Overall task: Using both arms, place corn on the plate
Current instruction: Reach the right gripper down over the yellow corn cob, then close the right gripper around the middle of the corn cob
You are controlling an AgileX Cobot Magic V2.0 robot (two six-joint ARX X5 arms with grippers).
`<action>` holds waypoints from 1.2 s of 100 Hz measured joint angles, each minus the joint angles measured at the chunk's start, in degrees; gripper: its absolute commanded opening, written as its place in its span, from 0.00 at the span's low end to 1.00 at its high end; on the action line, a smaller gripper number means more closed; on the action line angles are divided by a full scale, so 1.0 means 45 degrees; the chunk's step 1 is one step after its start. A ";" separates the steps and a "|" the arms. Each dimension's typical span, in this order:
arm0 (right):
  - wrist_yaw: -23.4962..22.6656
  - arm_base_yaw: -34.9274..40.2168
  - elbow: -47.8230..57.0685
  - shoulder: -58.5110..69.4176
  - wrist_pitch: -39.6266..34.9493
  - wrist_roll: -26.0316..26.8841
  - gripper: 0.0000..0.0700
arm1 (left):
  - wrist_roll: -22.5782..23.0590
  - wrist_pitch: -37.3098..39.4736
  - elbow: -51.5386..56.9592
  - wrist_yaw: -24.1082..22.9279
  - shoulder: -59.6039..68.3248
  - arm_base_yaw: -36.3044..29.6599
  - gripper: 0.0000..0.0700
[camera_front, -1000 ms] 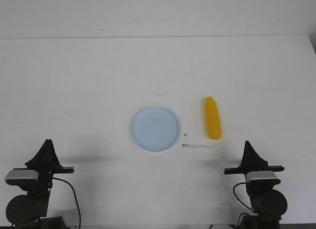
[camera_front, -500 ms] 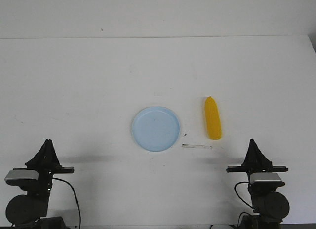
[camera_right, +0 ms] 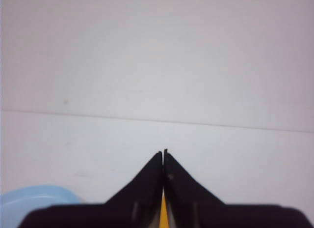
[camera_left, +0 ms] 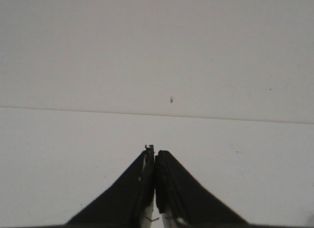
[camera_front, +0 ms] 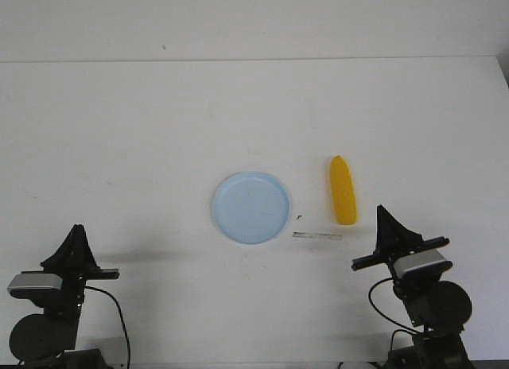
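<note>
Corn (camera_front: pixel 343 191) lies on the bench (camera_front: pixel 159 130) just right of the plate (camera_front: pixel 250 207), apart from it. We see both end effectors, left (camera_front: pixel 77 229) and right (camera_front: pixel 382 211), clenched and empty near the bench's front edge.

Corn (camera_right: pixel 163 214) mostly hidden behind right claw (camera_right: pixel 163 153).

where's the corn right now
In the front view, the corn lies on the table right of the plate, not touching it, just ahead of the right end effector.
</note>
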 measured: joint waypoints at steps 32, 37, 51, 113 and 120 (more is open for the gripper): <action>0.1462 0.1841 0.1350 0.5508 0.1875 0.0000 0.00 | 0.0000 0.0000 0.0000 0.0000 0.0005 0.0000 0.00; 0.1802 0.2040 0.1831 0.6232 0.1588 0.0005 0.00 | 0.0000 0.0000 0.0000 0.0000 0.0000 0.0000 0.00; 0.2701 0.2535 0.3667 0.8092 -0.0403 0.0180 0.00 | 0.0000 0.0000 0.0000 0.0000 0.0000 0.0000 0.00; 0.2827 0.2152 1.2021 1.3794 -1.1438 0.3798 0.11 | 0.0000 0.0000 0.0000 0.0000 0.0000 0.0000 0.00; 0.2511 0.1758 1.2458 1.4338 -1.1939 0.4099 0.31 | 0.0000 0.0000 0.0000 0.0000 0.0000 0.0000 0.00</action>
